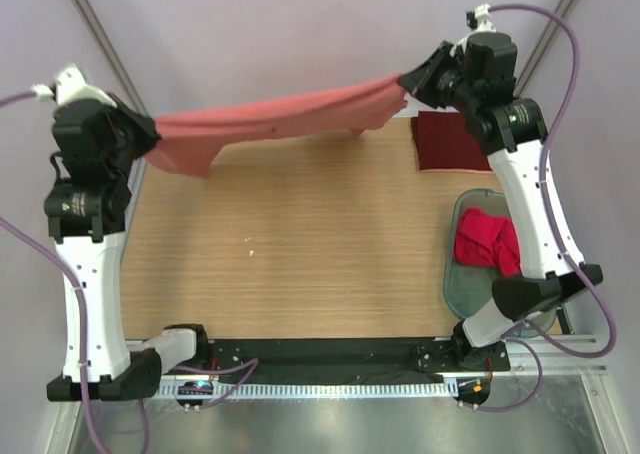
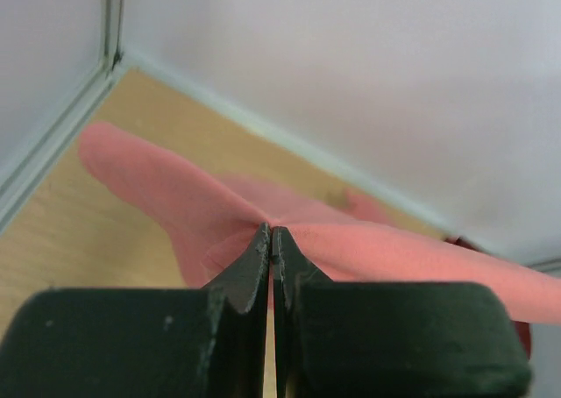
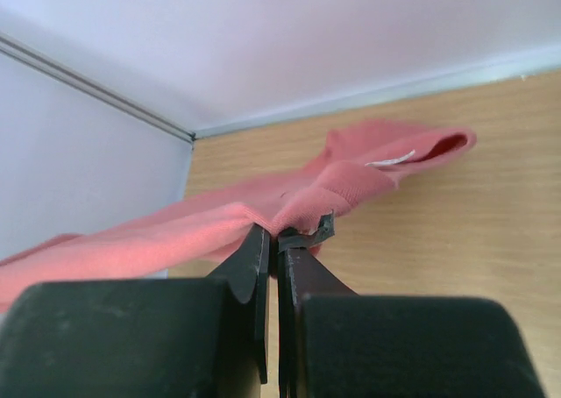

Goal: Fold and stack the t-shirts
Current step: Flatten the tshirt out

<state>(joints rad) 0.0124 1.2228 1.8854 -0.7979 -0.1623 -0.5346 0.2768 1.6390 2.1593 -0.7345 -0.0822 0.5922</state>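
Now grips pink shirt (image 1: 280,119) at both ends with left gripper (image 2: 272,240) and right gripper (image 3: 273,236) fully closed on cloth, stretched in air above far table (image 1: 300,244) edge, and can lose it or lay it crooked if pulled too hard.

Salmon-pink t-shirt (image 1: 280,114) bars the far edge, maroon t-shirt (image 1: 450,142) and tub (image 1: 468,286) crowd the right, leaving the table (image 1: 300,234) middle open.
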